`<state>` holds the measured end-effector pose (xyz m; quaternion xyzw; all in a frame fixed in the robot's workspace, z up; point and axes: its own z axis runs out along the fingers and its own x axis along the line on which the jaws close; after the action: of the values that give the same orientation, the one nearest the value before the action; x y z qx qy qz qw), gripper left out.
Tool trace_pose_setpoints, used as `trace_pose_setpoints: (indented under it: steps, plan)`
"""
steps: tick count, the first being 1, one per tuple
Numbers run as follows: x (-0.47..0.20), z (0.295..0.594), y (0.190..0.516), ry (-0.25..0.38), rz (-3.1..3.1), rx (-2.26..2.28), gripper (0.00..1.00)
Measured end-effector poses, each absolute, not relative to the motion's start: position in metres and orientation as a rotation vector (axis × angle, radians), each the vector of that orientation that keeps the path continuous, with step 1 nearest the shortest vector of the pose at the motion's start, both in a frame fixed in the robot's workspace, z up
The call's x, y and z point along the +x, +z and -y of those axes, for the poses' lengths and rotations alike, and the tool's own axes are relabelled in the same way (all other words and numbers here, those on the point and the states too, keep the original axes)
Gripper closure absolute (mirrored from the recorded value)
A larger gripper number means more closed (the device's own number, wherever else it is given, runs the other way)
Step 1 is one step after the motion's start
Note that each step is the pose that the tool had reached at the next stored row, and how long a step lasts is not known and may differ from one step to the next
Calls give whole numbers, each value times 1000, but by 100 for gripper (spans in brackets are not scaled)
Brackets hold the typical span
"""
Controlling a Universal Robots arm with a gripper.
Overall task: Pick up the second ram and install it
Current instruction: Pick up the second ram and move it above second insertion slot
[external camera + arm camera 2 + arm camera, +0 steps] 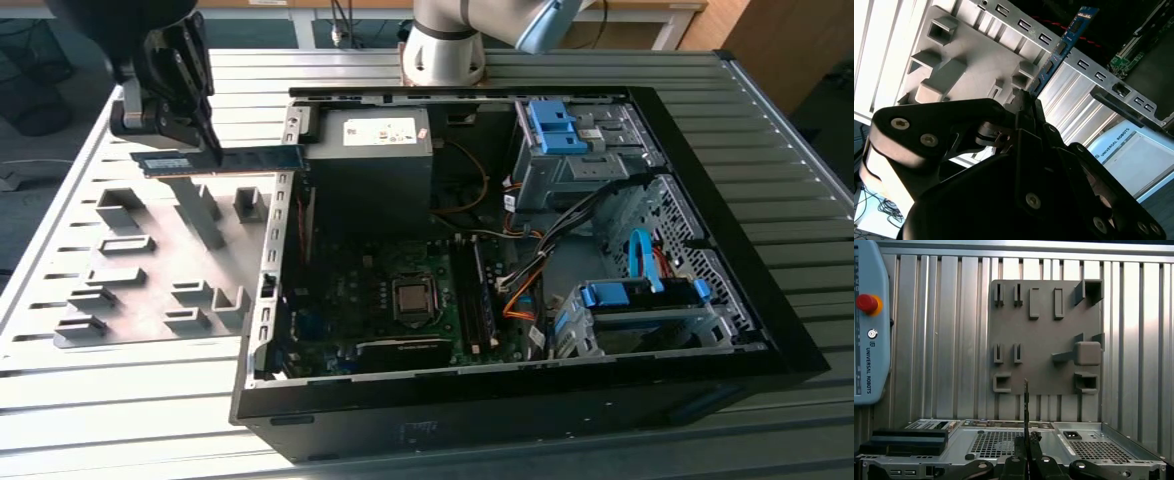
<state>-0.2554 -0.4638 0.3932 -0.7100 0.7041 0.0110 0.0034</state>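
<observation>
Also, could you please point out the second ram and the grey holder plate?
second ram [260,157], exterior view, on the dark half jutting toward the case.
grey holder plate [1041,340], first wrist view, on its bare middle.

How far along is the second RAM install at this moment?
Pickup looks done: the long, thin dark circuit-board strip is off the grey plastic holder plate, clamped in the gripper, jaws shut on it. In hand: it hangs at the edge of the open black computer case. Left: it is not yet seated on the green motherboard.
</observation>
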Motion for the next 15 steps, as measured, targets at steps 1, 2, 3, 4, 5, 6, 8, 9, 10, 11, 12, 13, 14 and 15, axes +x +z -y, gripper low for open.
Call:
trace_pose_setpoints:
  steps: [1, 2, 3, 4, 5, 6, 8, 9, 10, 11, 12, 13, 14, 15]
  plan:
    - [-255, 464, 393, 34, -2207, -2226, 86]
    - [-254, 464, 393, 34, -2207, -2226, 86]
    - [-254, 464, 393, 34, -2207, -2226, 86]
    - [-253, 464, 393, 34, -2207, -2226, 86]
    - [-252, 464, 393, 34, -2207, -2226, 86]
    - [-252, 464, 393, 34, -2207, -2226, 86]
    - [-251, 464, 393, 34, -2207, -2226, 86]
    - [-250, 464, 393, 34, -2207, -2226, 86]
    - [-249, 464, 393, 34, -2207, -2226, 86]
    - [-249, 464, 393, 34, -2207, -2226, 86]
    - [-248, 464, 393, 34, -2207, -2226, 86]
    - [-248, 464, 393, 34, -2207, -2226, 86]
    - [-247, 464, 393, 34, -2207, -2226, 86]
    - [-246, 464, 393, 34, -2207, -2226, 86]
